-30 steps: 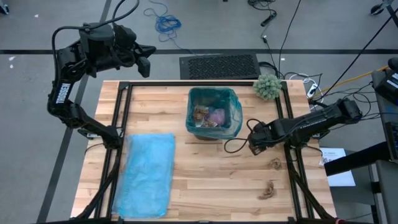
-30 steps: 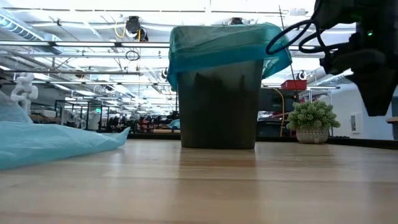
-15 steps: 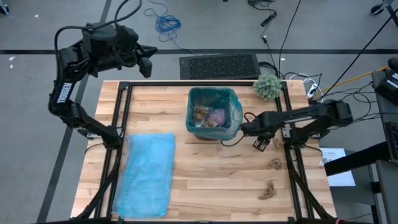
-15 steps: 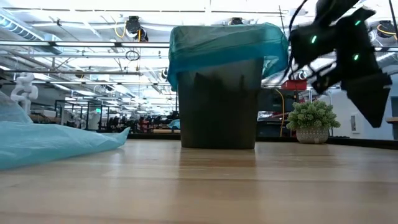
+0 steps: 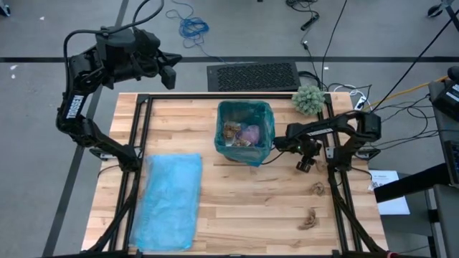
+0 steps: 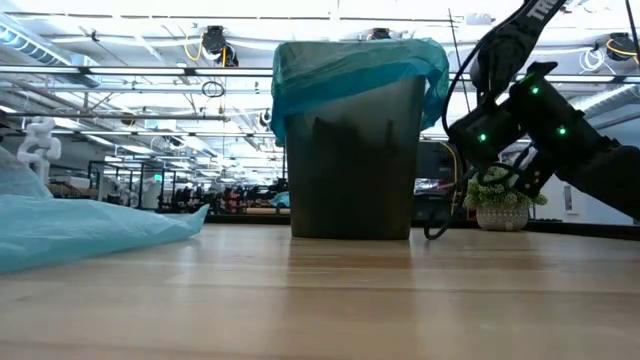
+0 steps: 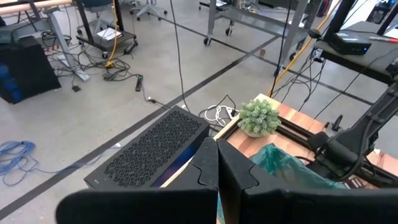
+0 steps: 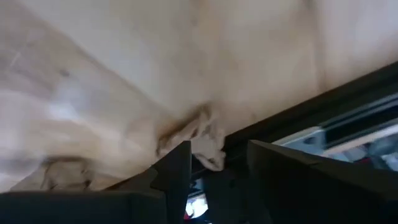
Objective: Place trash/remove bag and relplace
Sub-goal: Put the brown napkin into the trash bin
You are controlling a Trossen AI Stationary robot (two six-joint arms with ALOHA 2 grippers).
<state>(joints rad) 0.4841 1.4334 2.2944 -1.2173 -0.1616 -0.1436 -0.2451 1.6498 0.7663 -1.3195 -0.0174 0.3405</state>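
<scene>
Dark fingers of the right gripper [image 5: 305,164] stand parted, empty, just right of the teal-lined bin [image 5: 247,131]. Three brown paper wads [image 5: 316,188] lie nearer; more trash sits inside. Likely step: fetching a wad; next, descend over it. Left gripper [image 5: 166,70] pressed shut, parked beyond the far-left edge. Bin's depth is hidden.

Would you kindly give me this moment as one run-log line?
bin: lined, holds trash | right pincer: open, empty, beside bin | three paper wads on table | left pincer: shut, parked

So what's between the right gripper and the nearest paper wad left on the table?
Only bare wood, in the high view: the right gripper hangs open beside the bin, with the closest brown paper wad just beyond it.
</scene>
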